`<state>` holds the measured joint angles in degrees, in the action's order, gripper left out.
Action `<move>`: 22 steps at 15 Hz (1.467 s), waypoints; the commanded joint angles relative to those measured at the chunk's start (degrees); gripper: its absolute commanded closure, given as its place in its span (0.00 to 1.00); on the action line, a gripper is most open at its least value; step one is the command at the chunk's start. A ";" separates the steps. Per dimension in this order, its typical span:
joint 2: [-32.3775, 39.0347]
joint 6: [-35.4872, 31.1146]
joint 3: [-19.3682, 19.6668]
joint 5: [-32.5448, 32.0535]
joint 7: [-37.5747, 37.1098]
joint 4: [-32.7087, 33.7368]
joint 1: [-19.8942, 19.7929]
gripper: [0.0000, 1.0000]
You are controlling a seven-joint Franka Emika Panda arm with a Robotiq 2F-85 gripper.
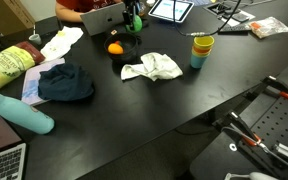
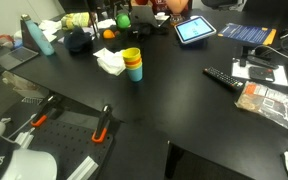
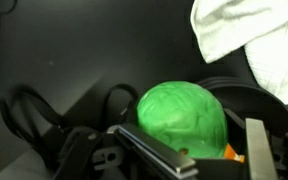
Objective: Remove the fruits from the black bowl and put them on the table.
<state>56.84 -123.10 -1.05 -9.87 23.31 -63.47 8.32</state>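
My gripper [image 3: 199, 150] is shut on a round green fruit [image 3: 182, 118], with one finger on each side of it. In both exterior views the green fruit [image 1: 136, 20] [image 2: 124, 20] hangs at the far end of the table, above the surface. The black bowl [image 3: 246, 100] lies just below and behind the fruit in the wrist view. A bit of an orange fruit [image 3: 234, 154] shows under the gripper. The orange fruit [image 1: 114, 47] [image 2: 109, 33] sits at the black bowl [image 1: 125, 58] in the exterior views; the bowl barely stands out against the black table.
A white cloth [image 1: 152, 67] [image 3: 246, 35] lies next to the bowl. Stacked teal and yellow cups [image 1: 201, 50] [image 2: 132, 64], a dark blue cloth [image 1: 66, 82], a teal bottle [image 1: 24, 115], a laptop [image 1: 102, 18], a tablet [image 2: 194, 30] and a remote [image 2: 227, 78] are around.
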 commanded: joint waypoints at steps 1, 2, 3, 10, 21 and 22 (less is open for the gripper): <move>-3.56 0.80 0.87 -0.70 -5.50 -7.60 -1.73 0.42; -3.47 1.00 1.08 -0.60 -6.71 -8.69 -2.20 0.42; -3.19 0.85 1.21 -0.60 -7.74 -9.56 -2.57 0.42; -1.23 -5.31 2.51 -1.50 -13.81 -12.77 -2.85 0.36; -4.67 -4.41 0.66 0.85 -18.22 -11.70 -1.68 0.00; -4.29 -4.27 0.34 1.33 -19.04 -10.79 -1.49 0.00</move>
<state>53.61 -128.59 0.17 -9.79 6.64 -75.05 6.36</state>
